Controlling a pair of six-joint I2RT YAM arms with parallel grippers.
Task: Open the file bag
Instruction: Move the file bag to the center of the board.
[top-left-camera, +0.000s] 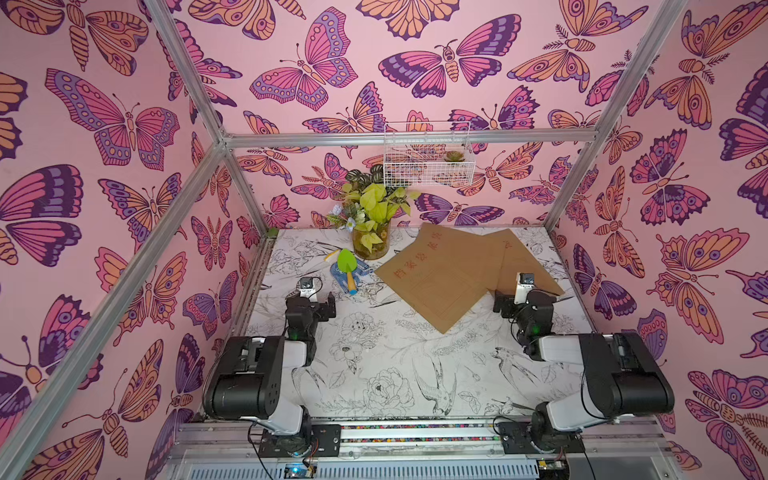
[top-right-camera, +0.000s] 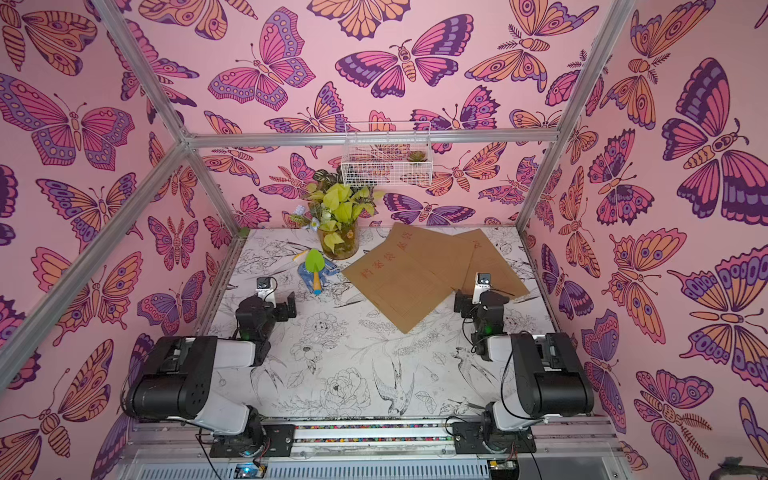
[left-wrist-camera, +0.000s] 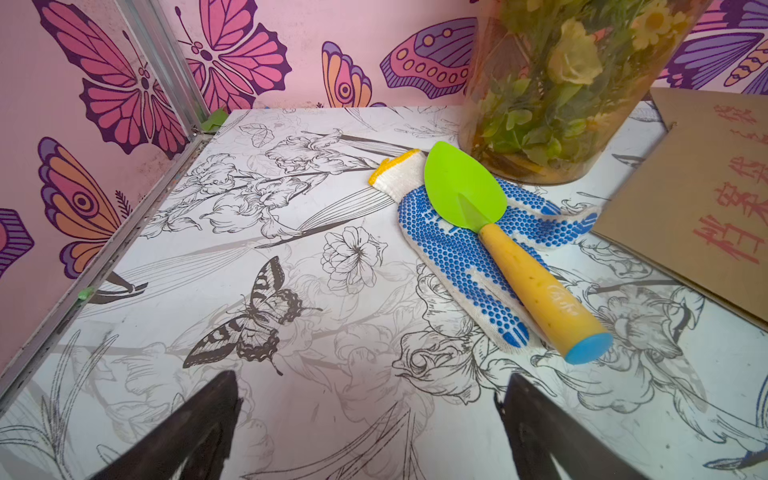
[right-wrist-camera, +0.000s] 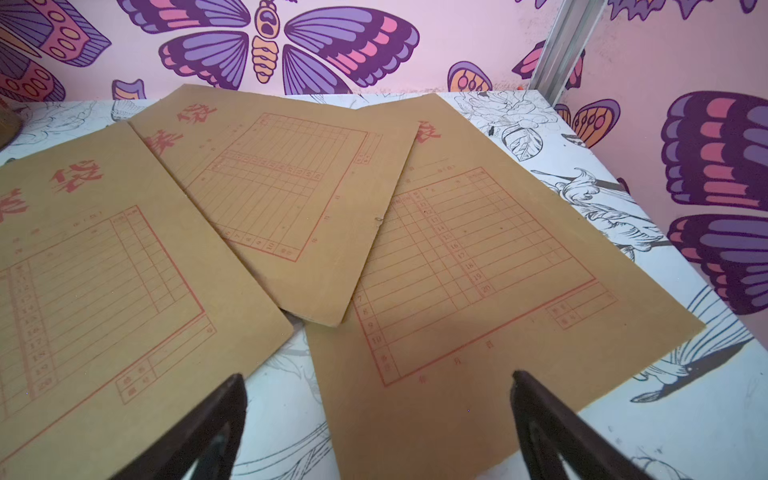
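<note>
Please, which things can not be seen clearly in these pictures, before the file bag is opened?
- Closures: no view shows them; every bag lies printed side up.
- Right bag: in both top views, the right arm covers its near part.
- Left bag: right wrist view, cut off at the picture's edge.
- Glove: left wrist view, partly under the trowel.

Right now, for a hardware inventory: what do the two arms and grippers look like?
The left arm and right arm have boxy black joint housings, white links, thin black cables and a green light. The left gripper and right gripper have dark tapered fingers.
</note>
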